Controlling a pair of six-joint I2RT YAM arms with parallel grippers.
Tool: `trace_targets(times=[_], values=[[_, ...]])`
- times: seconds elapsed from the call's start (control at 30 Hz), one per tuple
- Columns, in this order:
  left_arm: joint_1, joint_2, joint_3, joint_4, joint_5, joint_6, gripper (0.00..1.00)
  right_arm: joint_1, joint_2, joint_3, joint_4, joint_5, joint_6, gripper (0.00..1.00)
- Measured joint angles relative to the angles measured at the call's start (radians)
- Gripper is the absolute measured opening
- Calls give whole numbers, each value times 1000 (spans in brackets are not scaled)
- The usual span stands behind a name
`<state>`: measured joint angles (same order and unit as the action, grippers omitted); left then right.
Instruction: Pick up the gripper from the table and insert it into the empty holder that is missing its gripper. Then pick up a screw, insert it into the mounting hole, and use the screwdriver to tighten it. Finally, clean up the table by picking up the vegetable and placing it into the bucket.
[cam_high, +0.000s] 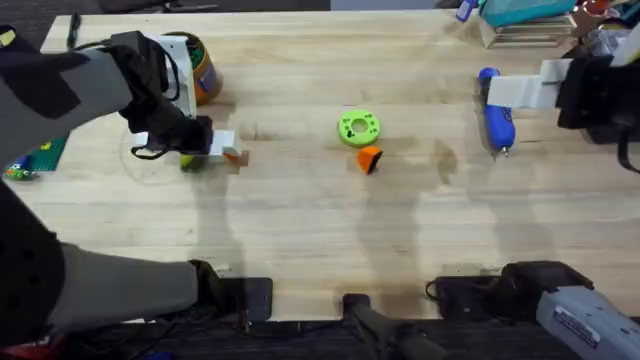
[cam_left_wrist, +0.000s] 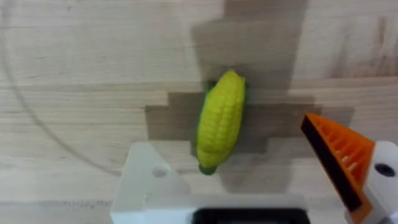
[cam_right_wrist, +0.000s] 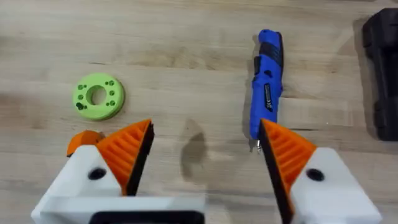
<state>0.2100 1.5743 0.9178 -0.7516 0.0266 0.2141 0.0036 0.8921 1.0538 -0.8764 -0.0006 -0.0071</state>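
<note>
Pale wood bench (cam_high: 300, 230), boards running left to right, carries all items.

Left gripper (cam_left_wrist: 261, 186): stands over the bench's left part, fingers spread and empty. One finger is a bare white holder (cam_left_wrist: 149, 180) with an unfilled mounting hole; the other bears an orange ribbed pad.

Vegetable (cam_left_wrist: 219, 121): yellow toy corn cob with green at its ends, lying flat on the bench between the left fingers without touching either. In the left wrist view its long axis runs along the gap between them, slightly tilted, the narrower tip pointing away from the camera.

Bucket (cam_high: 200, 70): orange, upright, near the far left edge, partly hidden behind the left arm.

Gripper (cam_high: 369, 159): loose orange wedge near the bench's centre, just beside a green ring-shaped disc (cam_high: 359, 127), on its near side.

Right gripper (cam_right_wrist: 205, 162): over the right part of the bench, fingers spread wide, both with orange ribbed pads, nothing between them.

Screwdriver (cam_right_wrist: 266, 84): blue, lying flat on the right side, long axis running far to near, metal bit pointing toward the near edge.
</note>
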Motion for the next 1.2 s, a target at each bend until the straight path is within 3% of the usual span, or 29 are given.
trace_targets(times=[0.13, 0.3, 0.53, 0.83, 1.0, 1.2], values=[[0, -61, 23, -47, 8, -6, 985, 0, 0, 0, 0, 0, 0, 994], [0, -245, 97, -34, 62, -15, 985, 0, 0, 0, 0, 0, 0, 994], [0, -518, 125, 45, 201, -49, 985, 0, 0, 0, 0, 0, 0, 994], [0, -786, 125, 49, 408, -57, 985, 0, 0, 0, 0, 0, 0, 994], [-1, -882, 125, 49, 475, -57, 985, 0, 0, 0, 0, 0, 0, 994], [-1, -908, 125, 15, 488, -57, 985, 0, 0, 0, 0, 0, 0, 994]])
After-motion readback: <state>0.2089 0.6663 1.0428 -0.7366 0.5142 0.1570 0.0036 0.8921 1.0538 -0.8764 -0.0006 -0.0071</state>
